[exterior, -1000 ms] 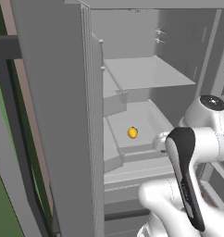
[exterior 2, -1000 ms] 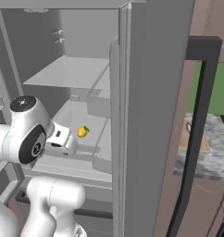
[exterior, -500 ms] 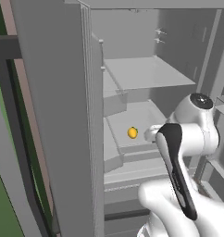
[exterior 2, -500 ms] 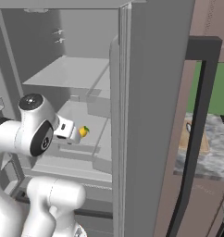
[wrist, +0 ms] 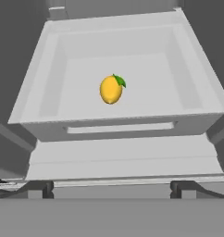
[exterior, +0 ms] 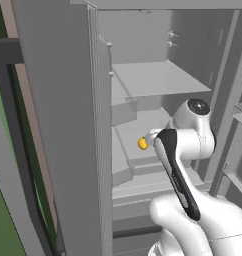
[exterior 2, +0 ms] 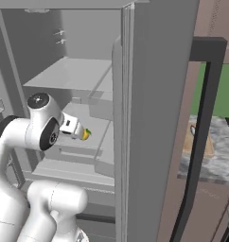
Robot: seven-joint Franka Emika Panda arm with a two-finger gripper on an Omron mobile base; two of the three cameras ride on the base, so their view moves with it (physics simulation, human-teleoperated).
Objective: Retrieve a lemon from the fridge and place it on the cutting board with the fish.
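The fridge (exterior: 58, 125) stands open, its grey door (exterior 2: 154, 118) swung out beside my arm. A small yellow lemon (wrist: 111, 89) with a green leaf lies in the middle of a pale grey bin (wrist: 49, 78) inside. From the base views the lemon (exterior: 142, 143) (exterior 2: 86, 134) sits just past the tip of my hand. My gripper (wrist: 112, 187) is open and empty, a little short of the bin's front wall, with the lemon straight ahead. The tan cutting board (exterior 2: 188, 139) shows partly on the counter, behind the door handle. I cannot make out the fish.
A flat shelf (exterior: 158, 80) spans the fridge above the bin. Door bins (exterior: 240, 115) stick out on the right. A long dark handle (exterior 2: 201, 123) crosses in front of the grey marbled counter (exterior 2: 220, 156).
My arm has reached deeper into the fridge, bringing the hand close to the lemon. The lemon has stayed in place and the jaws have stayed open.
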